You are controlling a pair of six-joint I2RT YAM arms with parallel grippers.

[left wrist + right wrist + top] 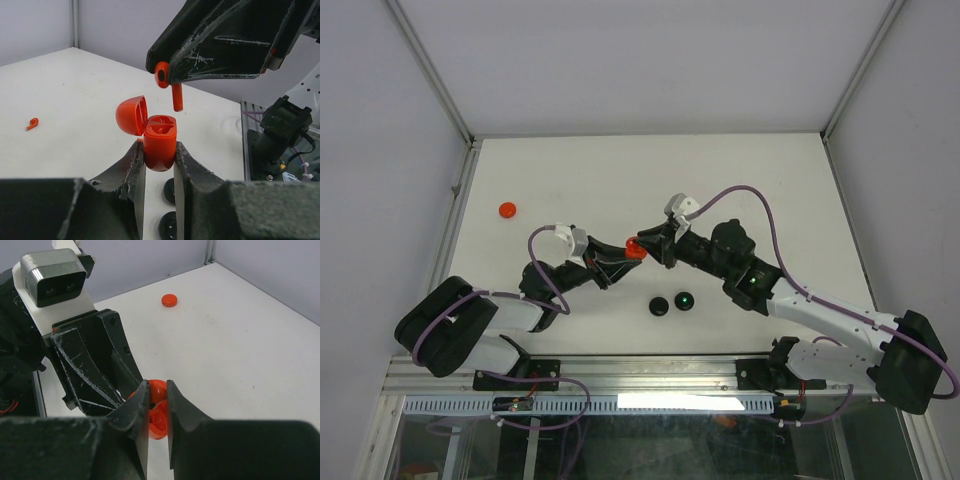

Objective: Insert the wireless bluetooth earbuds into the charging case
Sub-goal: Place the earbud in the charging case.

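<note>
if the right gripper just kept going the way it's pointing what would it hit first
The right gripper would most likely meet the open red charging case clamped in the left gripper, just beyond the earbud it carries. Depth is unclear; the raised lid may come first.

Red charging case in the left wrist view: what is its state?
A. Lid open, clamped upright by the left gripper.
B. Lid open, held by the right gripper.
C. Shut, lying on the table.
A: the charging case, lid flipped back, is clamped by the left gripper; the right gripper holds a red earbud above it.
</note>
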